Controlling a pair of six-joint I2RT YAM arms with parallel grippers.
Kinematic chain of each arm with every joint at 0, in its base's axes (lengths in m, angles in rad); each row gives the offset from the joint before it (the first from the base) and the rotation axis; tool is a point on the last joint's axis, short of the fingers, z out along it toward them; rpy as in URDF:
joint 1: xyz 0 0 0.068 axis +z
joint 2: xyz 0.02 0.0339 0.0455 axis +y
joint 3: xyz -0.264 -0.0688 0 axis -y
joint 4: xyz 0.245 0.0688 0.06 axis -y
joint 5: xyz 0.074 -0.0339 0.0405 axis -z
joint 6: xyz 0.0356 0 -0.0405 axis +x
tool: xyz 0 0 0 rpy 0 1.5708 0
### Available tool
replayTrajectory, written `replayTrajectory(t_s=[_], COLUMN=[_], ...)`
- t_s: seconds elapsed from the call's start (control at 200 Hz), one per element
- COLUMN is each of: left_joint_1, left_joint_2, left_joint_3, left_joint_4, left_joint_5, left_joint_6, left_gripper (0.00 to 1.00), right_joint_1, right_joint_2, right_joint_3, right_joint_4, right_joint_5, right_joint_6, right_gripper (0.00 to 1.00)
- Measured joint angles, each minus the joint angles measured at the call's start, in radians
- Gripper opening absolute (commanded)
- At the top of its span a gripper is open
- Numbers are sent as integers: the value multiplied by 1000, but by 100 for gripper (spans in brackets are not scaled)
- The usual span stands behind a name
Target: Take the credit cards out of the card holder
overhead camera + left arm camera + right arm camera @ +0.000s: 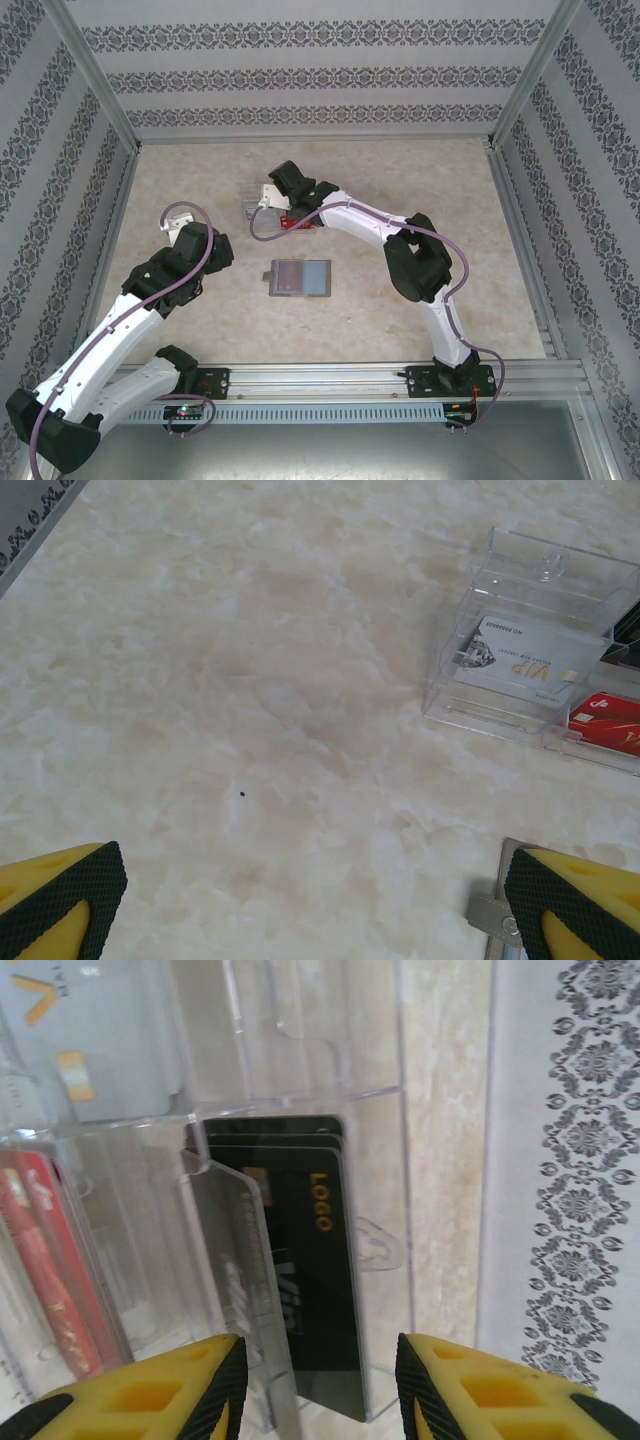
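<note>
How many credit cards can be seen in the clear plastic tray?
3 at least: a whitish-grey card in one compartment, a red card beside it, a black card in a third. Layered edges suggest more underneath.

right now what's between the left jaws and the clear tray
Bare marble table with one tiny dark speck, up to the clear tray, seen in the left wrist view.
</note>
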Motion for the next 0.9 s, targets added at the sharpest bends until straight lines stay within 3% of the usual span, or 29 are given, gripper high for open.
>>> replayTrajectory(t_s=[0.6, 0.899], left_joint_1=[0, 2], left_joint_2=[-10, -21], left_joint_3=[0, 0], left_joint_4=[0, 0], left_joint_5=[22, 65], left_joint_6=[0, 2], left_gripper=[100, 100], right_joint_1=[-18, -17], right_joint_2=[27, -17], right_joint_3=[24, 10], right_joint_4=[80, 30], right_joint_5=[100, 111], right_joint_6=[92, 254], right_gripper=[44, 43])
